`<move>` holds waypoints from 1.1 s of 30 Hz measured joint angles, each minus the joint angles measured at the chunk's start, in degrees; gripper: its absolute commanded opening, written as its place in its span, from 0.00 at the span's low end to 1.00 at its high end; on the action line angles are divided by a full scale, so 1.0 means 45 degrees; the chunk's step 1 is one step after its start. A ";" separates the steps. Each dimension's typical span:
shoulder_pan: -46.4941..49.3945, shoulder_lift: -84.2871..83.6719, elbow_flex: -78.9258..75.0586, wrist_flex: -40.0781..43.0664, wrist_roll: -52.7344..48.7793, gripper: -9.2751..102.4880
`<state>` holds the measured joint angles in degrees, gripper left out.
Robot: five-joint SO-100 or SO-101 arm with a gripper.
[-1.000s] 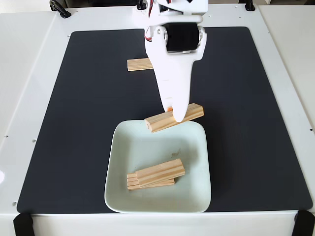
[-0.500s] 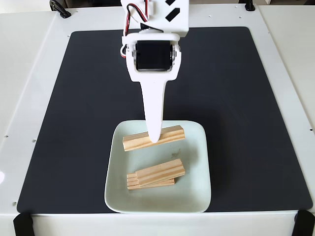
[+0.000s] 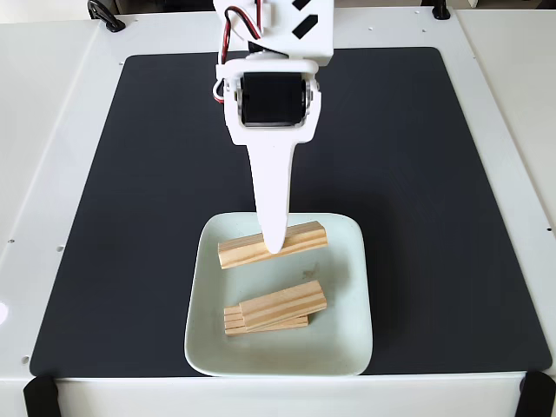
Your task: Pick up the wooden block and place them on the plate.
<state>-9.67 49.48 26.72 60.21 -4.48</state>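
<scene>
Where the fixed view looks down on the white bench (image 3: 52,130):

Tool: white two-finger tool (image 3: 274,248) hanging tip-down from the top of the view, long white finger (image 3: 273,195) foremost, pinching the held block at about its middle.

Held block: small rectangular bar of light pine (image 3: 243,250), lengthwise grain showing, crossing the far part of the plate, right end a little higher in the view than the left — in contact with the dish or just above it, cannot tell.

Plate: square pale mint-white ceramic dish with rounded corners and raised rim (image 3: 356,334), at the near edge of the mat.

Stacked blocks: more pine bars (image 3: 278,308) piled near the plate's middle, top one angled across those beneath; exact count hidden by the overlap.

Mat: black rectangular sheet (image 3: 434,174) covering most of the bench — plate resting on it.
</scene>
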 measured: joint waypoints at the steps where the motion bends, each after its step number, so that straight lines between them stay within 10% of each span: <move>1: 0.0000 0.0000 0.0059 0.0000 -0.0039 0.27; 21: 0.0020 0.1055 0.1914 0.0000 -0.0078 0.30; 33: -0.0234 0.9785 1.2969 0.0000 -0.0078 0.30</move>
<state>-10.72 93.52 85.08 60.21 -4.83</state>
